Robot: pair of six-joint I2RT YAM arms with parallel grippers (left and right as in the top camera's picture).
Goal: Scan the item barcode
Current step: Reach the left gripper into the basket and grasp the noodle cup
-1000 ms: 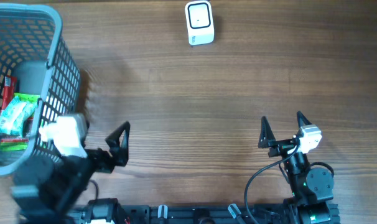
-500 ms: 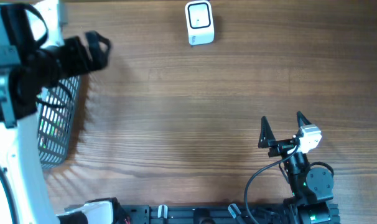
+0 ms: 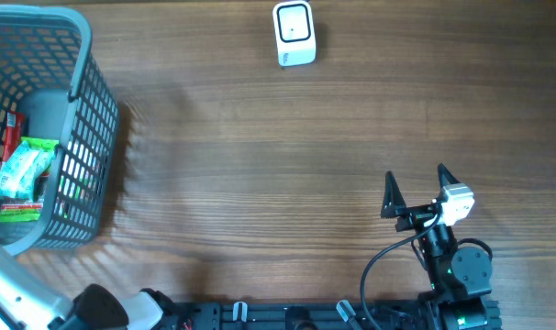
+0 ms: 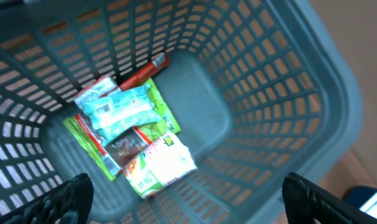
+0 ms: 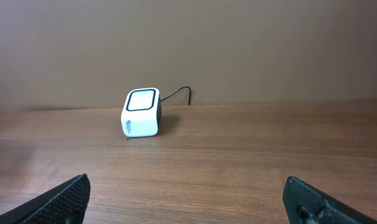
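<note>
Overhead, my right gripper (image 3: 415, 174) sits wide open and empty, facing the scanner (image 3: 294, 34); my left gripper (image 4: 185, 186) hangs open, empty, over packets (image 4: 129, 134) in the basket (image 4: 288, 81).

table (image 3: 260, 183): wood, matt grain | basket (image 3: 89, 137): grey plastic mesh | scanner (image 3: 294, 34): smooth white plastic | packets (image 4: 123, 115): glossy wrappers

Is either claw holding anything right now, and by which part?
Nothing is held. The left gripper hangs open above the packets in the basket; the right gripper sits open, empty, facing the scanner.
</note>
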